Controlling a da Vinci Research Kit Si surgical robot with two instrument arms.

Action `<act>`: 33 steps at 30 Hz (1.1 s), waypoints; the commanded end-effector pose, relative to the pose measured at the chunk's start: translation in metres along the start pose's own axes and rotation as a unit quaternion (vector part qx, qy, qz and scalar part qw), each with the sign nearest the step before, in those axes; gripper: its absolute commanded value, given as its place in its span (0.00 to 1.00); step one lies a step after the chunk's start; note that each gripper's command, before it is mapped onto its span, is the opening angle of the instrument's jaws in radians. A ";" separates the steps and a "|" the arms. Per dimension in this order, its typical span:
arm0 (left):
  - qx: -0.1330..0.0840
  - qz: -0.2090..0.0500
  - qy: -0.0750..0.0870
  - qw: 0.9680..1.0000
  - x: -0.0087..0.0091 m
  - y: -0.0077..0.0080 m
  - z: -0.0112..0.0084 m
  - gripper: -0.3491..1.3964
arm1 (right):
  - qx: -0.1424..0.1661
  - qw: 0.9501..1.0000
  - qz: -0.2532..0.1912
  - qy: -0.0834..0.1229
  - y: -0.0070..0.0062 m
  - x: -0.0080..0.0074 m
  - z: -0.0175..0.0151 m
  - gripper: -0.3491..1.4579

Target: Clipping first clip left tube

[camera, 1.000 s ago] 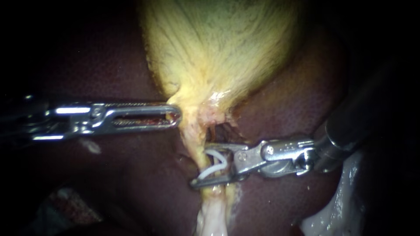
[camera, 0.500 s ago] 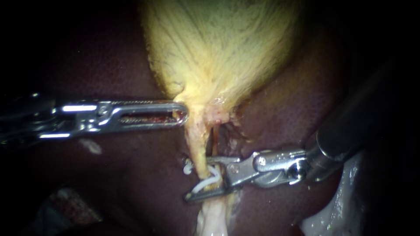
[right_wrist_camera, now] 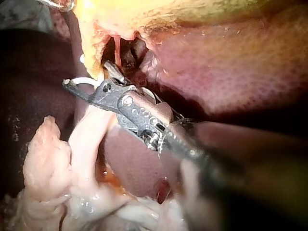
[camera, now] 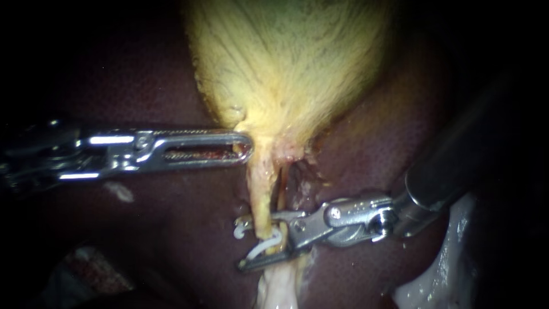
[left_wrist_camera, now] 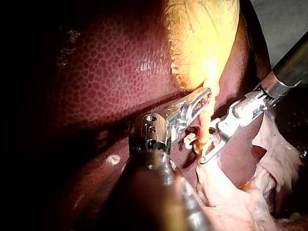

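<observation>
Right instrument [camera: 241, 244] comes in low from the right, its jaws straddling the left tube [camera: 261, 191] just below the gallbladder [camera: 286, 68] and pressing a white clip [camera: 264, 245] around it, not yet flat. Left instrument [camera: 244, 147] has its jaws clenched on the gallbladder's neck, over the dark liver [camera: 143, 229].

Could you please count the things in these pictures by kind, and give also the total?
Instruments: 2, left instrument and right instrument
Clips: 1, white clip
Tubes: 2, left tube and right tube
Organs: 2, gallbladder and liver
Total: 7
</observation>
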 end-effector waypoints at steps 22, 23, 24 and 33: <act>0.001 0.000 0.001 1.000 -0.0001 0.0001 0.0003 0.17 | 0.002 1.000 -0.003 -0.006 -0.0005 -0.0008 -0.0002 0.40; 0.001 0.000 0.001 1.000 -0.0001 0.0001 0.0003 0.17 | 0.002 1.000 -0.003 -0.006 -0.0005 -0.0007 -0.0002 0.40; 0.001 0.000 0.000 1.000 -0.0001 0.0001 0.0004 0.17 | 0.002 1.000 -0.003 -0.006 -0.0005 -0.0008 -0.0001 0.40; 0.000 0.000 0.000 1.000 -0.0001 0.0001 0.0005 0.17 | 0.002 1.000 -0.004 -0.007 -0.0006 -0.0011 0.0002 0.39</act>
